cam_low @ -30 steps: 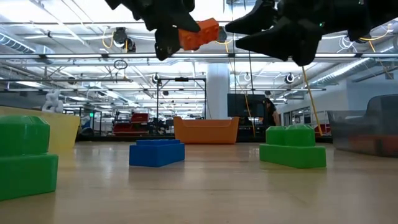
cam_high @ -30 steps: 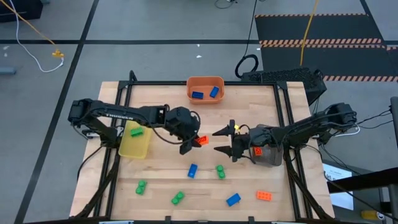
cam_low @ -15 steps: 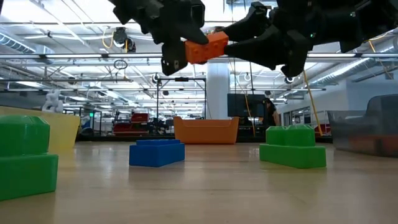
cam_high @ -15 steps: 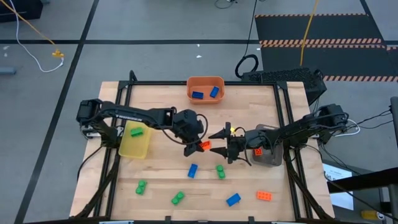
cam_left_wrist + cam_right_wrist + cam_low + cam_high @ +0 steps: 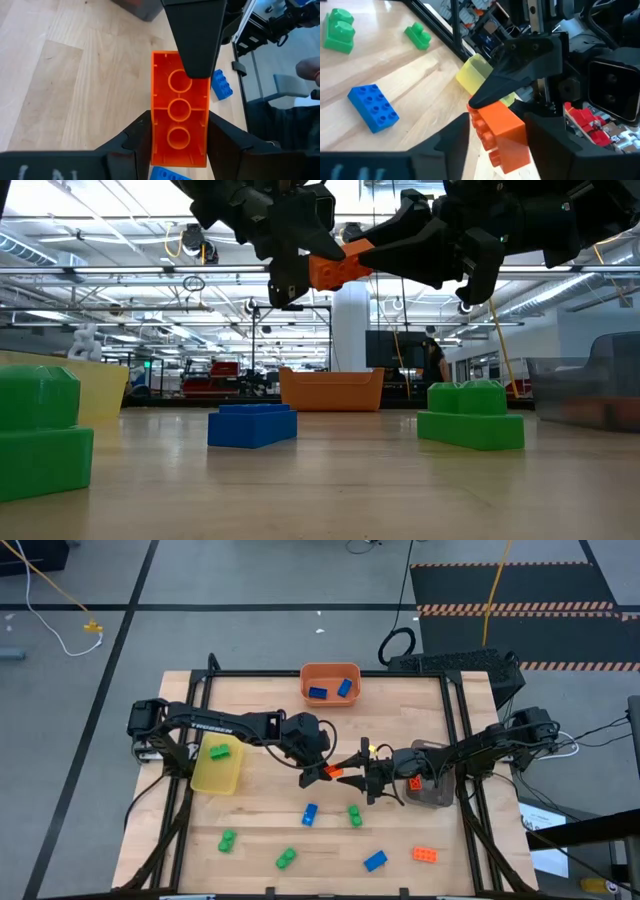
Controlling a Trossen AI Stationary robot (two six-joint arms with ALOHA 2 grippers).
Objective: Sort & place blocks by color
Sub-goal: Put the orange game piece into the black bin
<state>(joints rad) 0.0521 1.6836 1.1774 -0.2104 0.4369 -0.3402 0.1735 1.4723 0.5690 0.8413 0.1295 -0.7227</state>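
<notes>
An orange block (image 5: 336, 772) hangs in the air over the table's middle. My left gripper (image 5: 322, 772) is shut on it from the left. My right gripper (image 5: 362, 775) is open and comes from the right. Its fingers stand on either side of the block's other end (image 5: 502, 132), one by the studded face and one by the hollow underside (image 5: 180, 100). In the low view the block (image 5: 338, 270) is tilted high above the tabletop. Loose on the wood lie a blue block (image 5: 310, 814), a green block (image 5: 354, 815) and several more near the near edge. My left gripper pinches the orange block by its two long sides (image 5: 156, 140), near the end toward the table's left. The fingers come at a downward slant from the left. The block is lifted clear and tilted. My right gripper: I cannot tell whether its fingers touch the block.
An orange bin (image 5: 308, 690) at the far edge holds two blue blocks. A yellow bin (image 5: 218, 776) on the left holds a green one. A grey bin (image 5: 432, 796) on the right holds an orange one. Green (image 5: 227, 840), (image 5: 286, 858), blue (image 5: 375, 860) and orange (image 5: 425, 854) blocks lie near the near edge.
My left gripper has carried the orange block toward the table's right and a little nearer. My right gripper has moved left toward it, and its open fingers now stand around the block's free end. The block has tipped slightly.
</notes>
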